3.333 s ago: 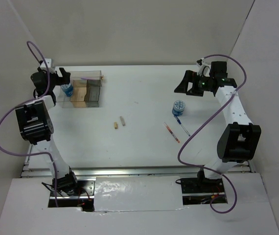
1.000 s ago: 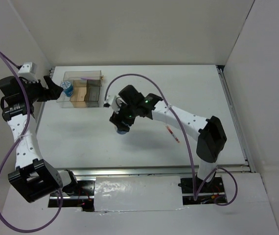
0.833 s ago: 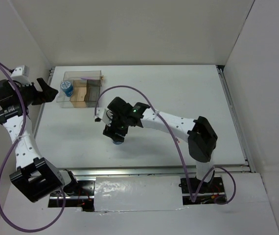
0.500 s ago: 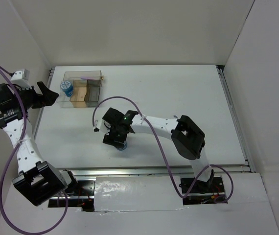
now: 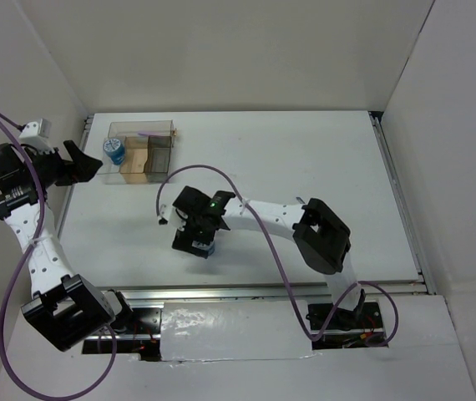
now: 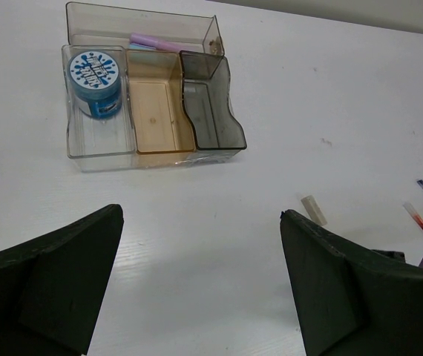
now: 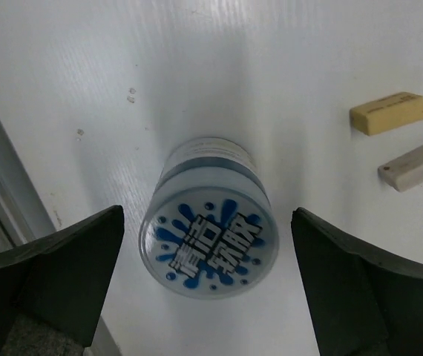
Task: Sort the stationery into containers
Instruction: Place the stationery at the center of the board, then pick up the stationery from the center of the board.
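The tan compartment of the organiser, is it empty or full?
Empty: the tan compartment shows only its bare floor in the left wrist view.

We record the left arm (image 5: pixel 36 238) raised high at the left side, the left gripper (image 5: pixel 83 165) aimed inward and downward, fingers spread wide. The right arm (image 5: pixel 267 213) folds across to the centre-left, the right gripper (image 5: pixel 194 244) pointing steeply down, fingers likewise parted wide.
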Motion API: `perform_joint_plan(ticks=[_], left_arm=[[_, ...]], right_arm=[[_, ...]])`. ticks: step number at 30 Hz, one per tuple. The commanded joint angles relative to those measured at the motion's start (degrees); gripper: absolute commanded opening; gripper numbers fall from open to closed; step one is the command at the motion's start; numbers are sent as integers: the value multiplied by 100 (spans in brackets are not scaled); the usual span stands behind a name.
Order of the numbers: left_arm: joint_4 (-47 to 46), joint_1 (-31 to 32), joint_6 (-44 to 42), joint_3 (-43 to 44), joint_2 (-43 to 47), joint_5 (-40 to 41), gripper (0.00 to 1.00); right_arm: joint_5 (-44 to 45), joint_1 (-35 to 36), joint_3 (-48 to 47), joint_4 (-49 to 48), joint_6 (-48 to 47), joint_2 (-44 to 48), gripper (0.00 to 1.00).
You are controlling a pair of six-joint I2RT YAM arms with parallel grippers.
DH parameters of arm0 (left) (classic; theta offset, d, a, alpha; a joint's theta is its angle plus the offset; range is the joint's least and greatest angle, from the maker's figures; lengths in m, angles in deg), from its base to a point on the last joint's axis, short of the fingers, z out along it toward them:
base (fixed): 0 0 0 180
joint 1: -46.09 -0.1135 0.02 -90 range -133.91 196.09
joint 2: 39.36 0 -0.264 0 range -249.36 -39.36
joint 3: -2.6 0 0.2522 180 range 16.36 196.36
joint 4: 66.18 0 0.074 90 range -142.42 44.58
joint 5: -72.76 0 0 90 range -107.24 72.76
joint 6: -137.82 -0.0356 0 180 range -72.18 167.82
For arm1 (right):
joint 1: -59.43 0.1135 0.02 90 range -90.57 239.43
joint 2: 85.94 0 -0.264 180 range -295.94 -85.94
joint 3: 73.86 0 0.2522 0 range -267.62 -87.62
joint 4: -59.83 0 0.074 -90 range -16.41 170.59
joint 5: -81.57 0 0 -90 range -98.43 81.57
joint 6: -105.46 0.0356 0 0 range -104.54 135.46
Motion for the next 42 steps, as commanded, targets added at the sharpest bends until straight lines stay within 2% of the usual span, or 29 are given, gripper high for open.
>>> perform_joint_plan(ticks=[1, 4, 5, 7, 8, 11, 12, 16, 17, 20, 23, 27, 29, 32, 37, 42], left_arm=[[-124, -38, -288, 33, 113, -311, 99], [-150, 93, -386, -20, 95, -442, 99], [-89, 181, -509, 6, 95, -391, 99], [87, 602, -922, 6, 174, -32, 99], [157, 769, -1271, -11, 235, 66, 99], [316, 1612, -1687, -203, 454, 548, 99], [333, 2041, -1897, -274, 499, 629, 99], [509, 3176, -2320, -660, 613, 928, 99], [500, 3379, -2303, -749, 613, 998, 99], [456, 4537, -2373, -1030, 500, 1479, 99], [421, 5241, -2443, -1232, 289, 1824, 99], [456, 5804, -2488, -1400, -62, 2000, 99], [413, 6139, -2383, -1426, -299, 2342, 99], [184, 6403, -2207, -1435, -546, 2694, 99], [386, 6623, -2136, -1189, -959, 2300, 99], [298, 6931, -1873, -1171, -1302, 2694, 99]], right_arm=[[-368, -324, -167, -153, 433, 790, 100], [-914, -798, -518, -39, 924, 1282, 100], [-1394, -982, -580, -56, 1110, 1415, 100], [-1828, -1720, -634, -257, 1784, 1879, 100], [-2404, -2366, -590, -319, 1901, 2021, 100], [-3233, -3345, -257, -855, 2587, 2505, 100], [-3349, -3896, -230, -882, 2675, 2619, 100], [-3956, -4874, -247, -373, 2351, 2646, 100], [-3965, -4991, -90, -338, 2272, 2699, 100], [-3948, -5369, 331, -83, 1999, 2927, 100], [-3843, -5677, 745, -22, 1990, 3190, 100], [-3588, -5985, 1273, -180, 1623, 3639, 100], [-3570, -6064, 1423, -162, 1577, 3788, 100], [-3570, -6345, 1625, -320, 1665, 3964, 100], [-3596, -6389, 1748, -320, 1674, 4062, 100], [-3710, -6442, 1783, -373, 1771, 4044, 100]])
